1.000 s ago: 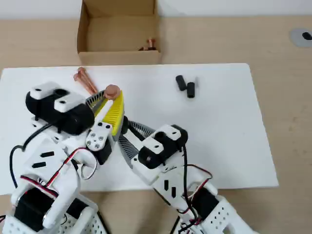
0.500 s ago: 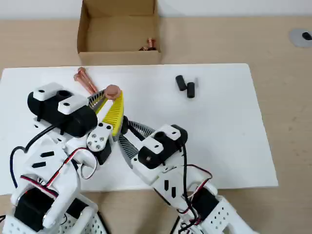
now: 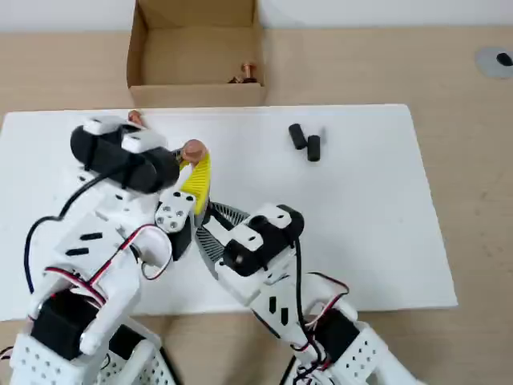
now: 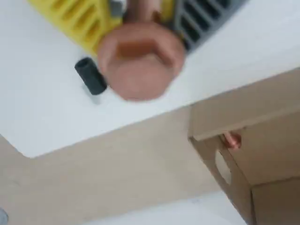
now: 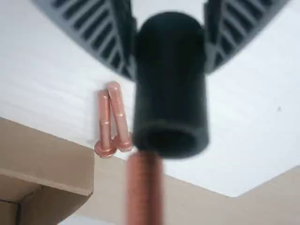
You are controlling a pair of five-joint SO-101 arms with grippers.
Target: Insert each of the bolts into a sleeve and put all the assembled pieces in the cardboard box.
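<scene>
My left gripper [image 3: 195,167] [image 4: 140,16] is shut on a copper bolt [image 3: 192,150], whose head [image 4: 140,58] faces the left wrist camera. My right gripper [image 3: 207,218] [image 5: 168,47] is shut on a black sleeve [image 5: 169,89]. The bolt's shaft [image 5: 143,190] points at the sleeve's open mouth, its tip right at the opening. Two loose bolts [image 5: 112,122] lie side by side on the white mat near the cardboard box [image 3: 196,92]; one end [image 3: 135,118] peeks out behind the left arm. Two spare sleeves [image 3: 304,142] [image 4: 90,77] lie on the mat.
The open box stands beyond the mat's far edge, and a copper piece [image 3: 244,74] [image 4: 230,139] lies in its near right corner. The white mat [image 3: 361,224] has free room on its right half. Both arms crowd the near left part.
My left arm has swung away from the near edge and to the right, carrying the bolt slightly right; it now covers most of the loose bolts. The right arm has barely shifted.
</scene>
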